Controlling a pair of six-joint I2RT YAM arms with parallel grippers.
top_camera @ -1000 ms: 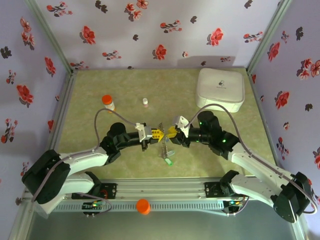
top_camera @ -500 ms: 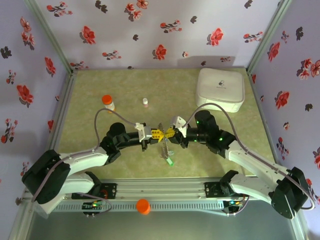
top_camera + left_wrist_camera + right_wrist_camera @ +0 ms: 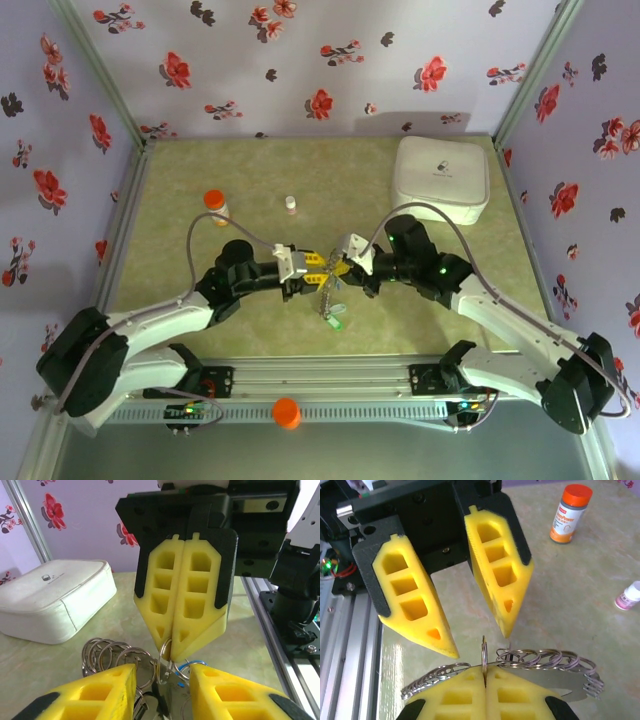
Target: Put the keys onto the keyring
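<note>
The right end effector point(image 3: 172, 650) is pinching the keyring point(image 3: 484, 652) over the middle of the tabletop, keys point(image 3: 337, 318) trailing nearby. The left end effector point(image 3: 480, 641) is closing on the rings. Threading is seemingly underway, likely needing a key regrasped.

The keyring point(image 3: 484, 652) and its chain of rings point(image 3: 545, 657) are shiny bare metal. The end effector fingers point(image 3: 415, 600) look matt yellow plastic (moulded with hollow cells). The tabletop point(image 3: 560, 595) is smooth, faintly glossy.
</note>
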